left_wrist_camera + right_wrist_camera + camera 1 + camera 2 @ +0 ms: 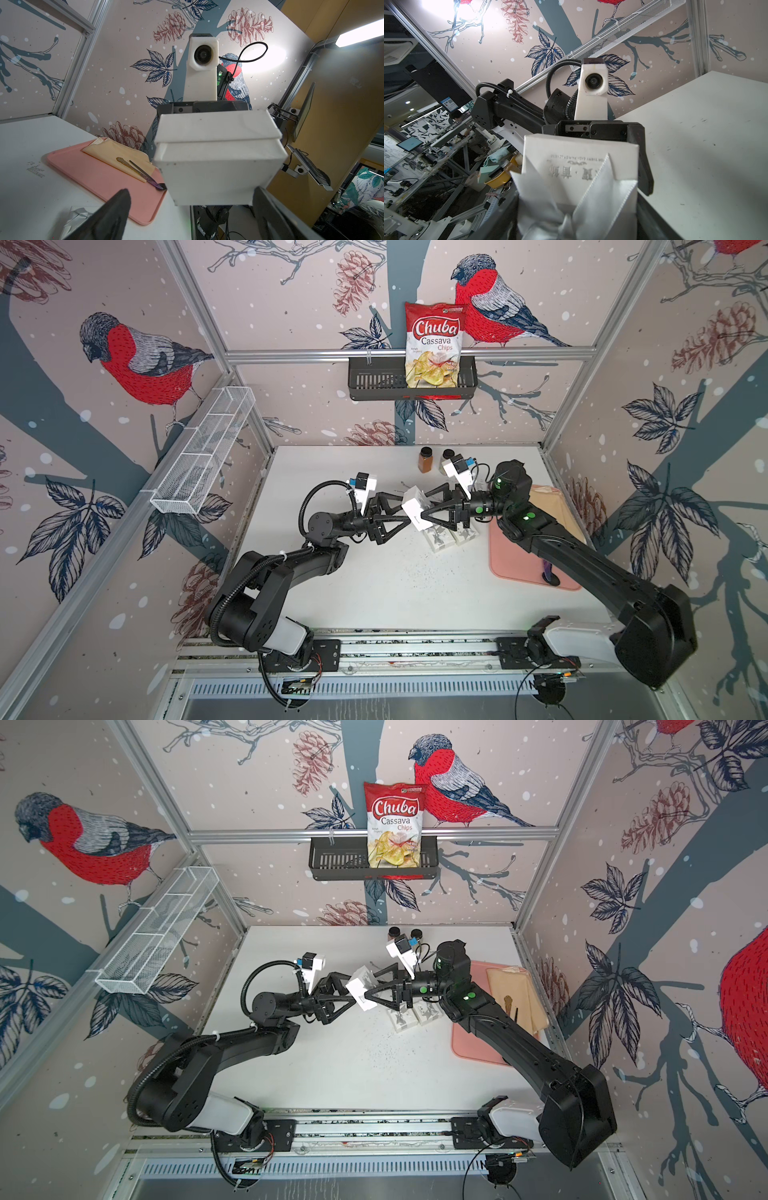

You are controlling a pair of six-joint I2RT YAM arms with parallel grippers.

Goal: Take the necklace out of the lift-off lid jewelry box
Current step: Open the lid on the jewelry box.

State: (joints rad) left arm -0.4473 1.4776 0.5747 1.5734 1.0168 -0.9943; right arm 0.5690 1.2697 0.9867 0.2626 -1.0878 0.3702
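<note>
Rail: metal rail (415,649) along the bottom edge of both top views, both arm bases bolted to it, arms reaching up-frame over the white table (374,593).
Tray: pink tray (515,568) right of centre on the table, partly under the right arm; folded tan cloth (116,151) on its far part, two slim utensils (137,170) across cloth and tray.
Small boxes: two pale boxes (451,538) side by side on the table, just left of the tray.
Jewelry box: white jewelry box (415,508) mid-frame in both top views, up off the table between the two grippers; closed, seam between lid and base plain in the left wrist view; silver ribbon bow (566,220) and grey print facing the right wrist camera.
Necklace: hidden, box shut around it.
Right gripper (424,508): fingers clamped on opposite sides of the jewelry box, carrying it.
Left gripper (191,193): fingers spread wide; one finger (112,212) clear of the box, the other at its corner, contact impossible to tell.
Jars: amber jar (424,459) and dark-capped jar (448,455) at the table's far edge, upper centre.
Wire basket (203,452): white, on the left wall.
Black basket (374,379): on the back rail, upper centre, Chuba chips bag (434,344) upright inside.
</note>
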